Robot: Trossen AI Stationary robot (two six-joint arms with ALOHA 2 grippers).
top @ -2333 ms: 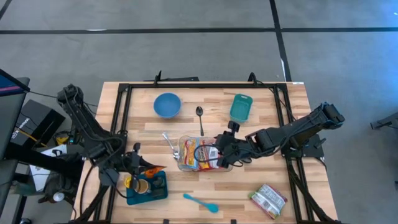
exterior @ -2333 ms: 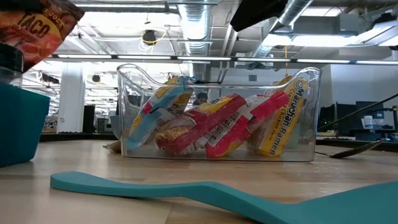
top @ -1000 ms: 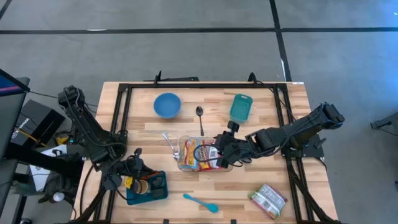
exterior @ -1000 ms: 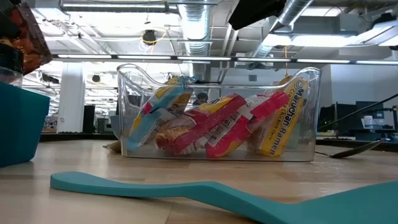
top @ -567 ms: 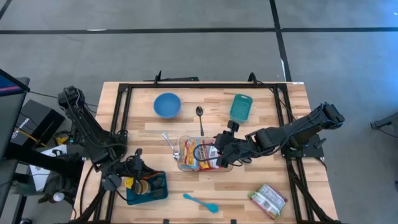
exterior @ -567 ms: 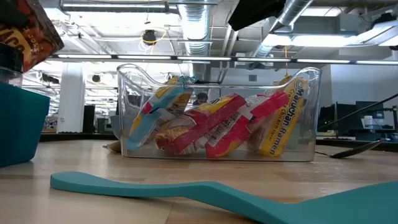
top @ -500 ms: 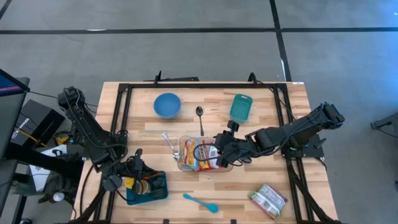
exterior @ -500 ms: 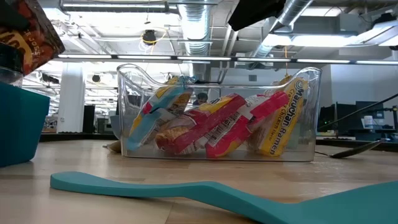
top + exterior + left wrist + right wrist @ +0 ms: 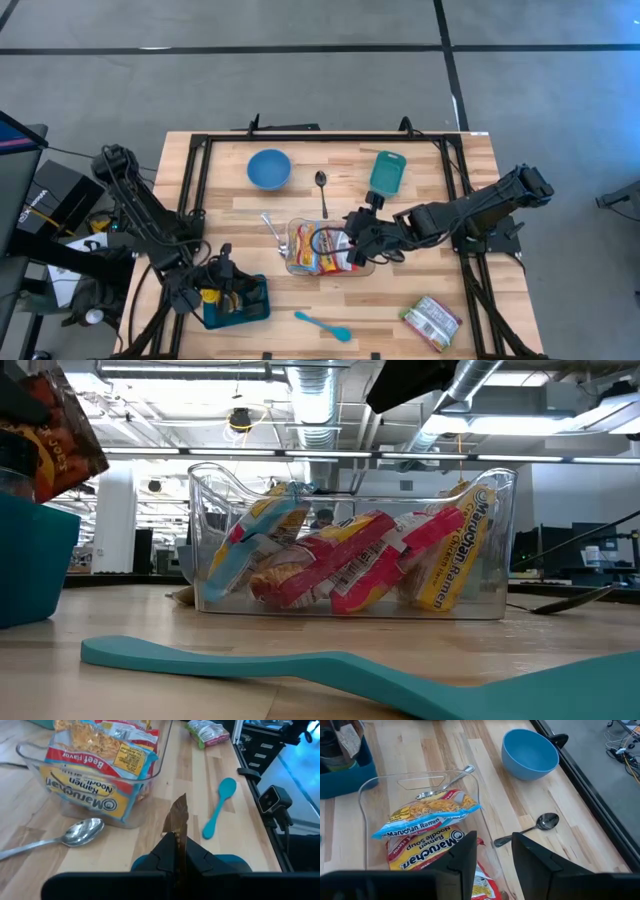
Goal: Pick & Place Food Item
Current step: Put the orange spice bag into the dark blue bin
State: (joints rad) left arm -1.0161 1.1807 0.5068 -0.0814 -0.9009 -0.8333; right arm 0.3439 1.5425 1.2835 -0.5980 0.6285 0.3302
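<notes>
We hold the taco packet [image 9: 55, 430] pinched edge-on in our left gripper [image 9: 176, 851], clenched tight on the foil, and it hangs above the blue bin [image 9: 240, 303] at the near-left of the table [image 9: 430, 215], where a jar or two already stand. Our right gripper [image 9: 492, 851] hovers over the clear container [image 9: 350, 540] of ramen packs [image 9: 440, 555] in the middle of the table, its fingers part open and holding nothing that we can see. The risk, as we judge it, sits on the left side — the packet is gripped by a thin edge and looks tilted in the low view, so if we let go from this height it could catch the bin's rim, tip outward and land on the wood instead of inside. The things already in the bin leave little free room, and a packet dropped flat may perch on them and slide off. Lowering too far brings its own trouble — our fingers could knock the bin or what stands in it. The teal spoon [image 9: 218, 807] lies near, though apart from the bin.
</notes>
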